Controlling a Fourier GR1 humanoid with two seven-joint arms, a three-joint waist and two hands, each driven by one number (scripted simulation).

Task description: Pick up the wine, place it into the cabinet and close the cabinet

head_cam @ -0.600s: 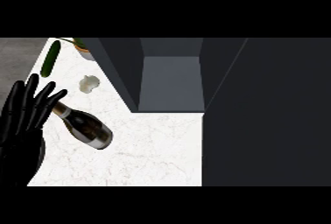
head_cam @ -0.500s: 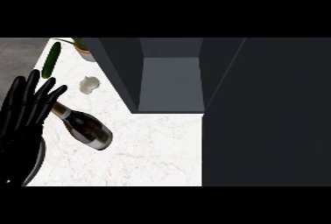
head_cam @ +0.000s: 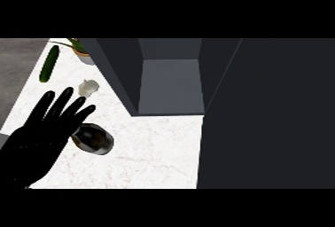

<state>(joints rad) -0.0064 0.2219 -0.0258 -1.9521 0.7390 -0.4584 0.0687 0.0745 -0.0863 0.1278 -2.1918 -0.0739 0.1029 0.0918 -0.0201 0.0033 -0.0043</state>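
The wine bottle stands upright on the white marble counter at the left. My left hand is open, fingers straight, and covers the bottle's neck end from the left. The cabinet stands open at the middle, with a grey inside and nothing visible in it. Its dark door fills the right side of the view. My right hand does not show.
A green cucumber lies at the counter's far left edge. A potted plant stands at the back beside the cabinet's left wall. A small white object sits between the plant and the bottle.
My left hand has moved right, and its fingers now cover the bottle's neck. Less of the bottle shows than before.
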